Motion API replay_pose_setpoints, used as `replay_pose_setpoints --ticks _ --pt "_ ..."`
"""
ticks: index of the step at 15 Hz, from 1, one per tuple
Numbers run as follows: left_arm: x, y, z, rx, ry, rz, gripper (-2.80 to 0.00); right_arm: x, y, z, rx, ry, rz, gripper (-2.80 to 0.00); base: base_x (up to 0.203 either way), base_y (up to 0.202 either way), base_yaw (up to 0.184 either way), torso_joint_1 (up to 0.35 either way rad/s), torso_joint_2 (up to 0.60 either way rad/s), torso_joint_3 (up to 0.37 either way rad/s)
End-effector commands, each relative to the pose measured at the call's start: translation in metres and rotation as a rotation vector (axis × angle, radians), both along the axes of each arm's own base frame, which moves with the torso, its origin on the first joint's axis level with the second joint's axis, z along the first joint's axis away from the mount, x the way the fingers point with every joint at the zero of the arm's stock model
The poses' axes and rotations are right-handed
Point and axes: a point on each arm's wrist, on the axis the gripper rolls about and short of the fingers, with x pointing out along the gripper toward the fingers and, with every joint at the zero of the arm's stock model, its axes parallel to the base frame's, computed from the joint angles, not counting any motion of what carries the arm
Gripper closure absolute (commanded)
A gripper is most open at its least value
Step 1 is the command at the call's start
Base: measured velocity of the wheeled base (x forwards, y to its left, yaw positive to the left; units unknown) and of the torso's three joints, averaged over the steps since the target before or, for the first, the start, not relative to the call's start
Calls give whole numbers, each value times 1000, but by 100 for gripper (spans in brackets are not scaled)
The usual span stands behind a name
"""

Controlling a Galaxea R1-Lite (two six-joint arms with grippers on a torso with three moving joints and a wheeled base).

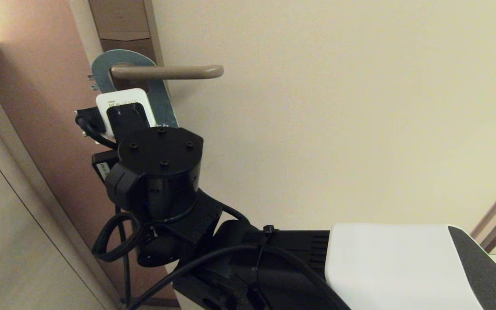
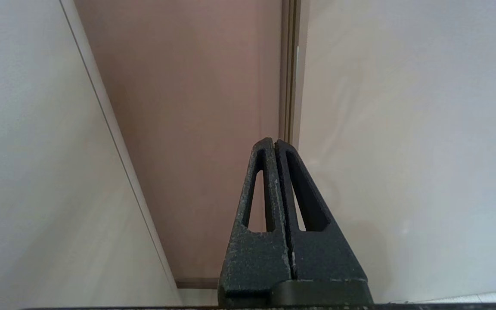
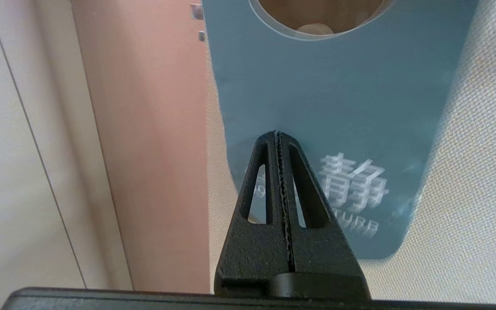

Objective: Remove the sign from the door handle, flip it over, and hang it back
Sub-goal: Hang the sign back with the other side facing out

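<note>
Right claw [image 3: 279, 133] pressed closed, empty, tips before the teal sign [image 3: 317, 107].

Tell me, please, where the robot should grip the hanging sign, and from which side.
Probably the sign's free lower end, below the oval hole, pinched across its thin edge from the side away from the door. The card hangs flat from the door handle.

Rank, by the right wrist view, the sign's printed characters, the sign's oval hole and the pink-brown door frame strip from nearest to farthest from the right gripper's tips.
From the right gripper, shut in front of the teal sign:
1. Printed characters, just beside the fingers on the sign's lower part.
2. Oval hole, at the sign's far end, where the door handle passes.
3. Pink-brown door frame strip, off past the sign's edge.
</note>
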Motion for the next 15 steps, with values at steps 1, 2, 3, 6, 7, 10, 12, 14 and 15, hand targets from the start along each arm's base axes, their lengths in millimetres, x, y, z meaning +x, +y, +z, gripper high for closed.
replay_pose_setpoints --ticks 1,2,3,6,7,10,12,14,15 --pt "0 0 0 -1 1 0 0 -10 0 9 15 -7 14 0 0 0 0 0 0 0" --pt "0 0 0 -1 1 0 0 -16 1 12 12 -10 23 0 0 0 0 0 0 0" --pt "0 0 0 0 1 0 0 -23 1 16 8 -14 34 0 0 0 0 0 0 0" --pt "0 0 0 0 1 0 0 -42 -1 16 -25 0 57 0 0 0 0 0 0 0" --pt "0 0 0 0 1 0 0 -49 -4 17 -36 9 57 0 0 0 0 0 0 0" --pt "0 0 0 -1 1 0 0 -65 -13 15 -72 42 15 0 0 0 0 0 0 0" --pt "0 0 0 0 1 0 0 -69 -24 13 -98 67 -38 0 0 0 0 0 0 0" --pt "0 0 0 0 1 0 0 -71 -40 20 -106 75 -66 0 0 0 0 0 0 0" --pt "0 0 0 0 1 0 0 -67 -48 26 -101 74 -84 0 0 0 0 0 0 0"
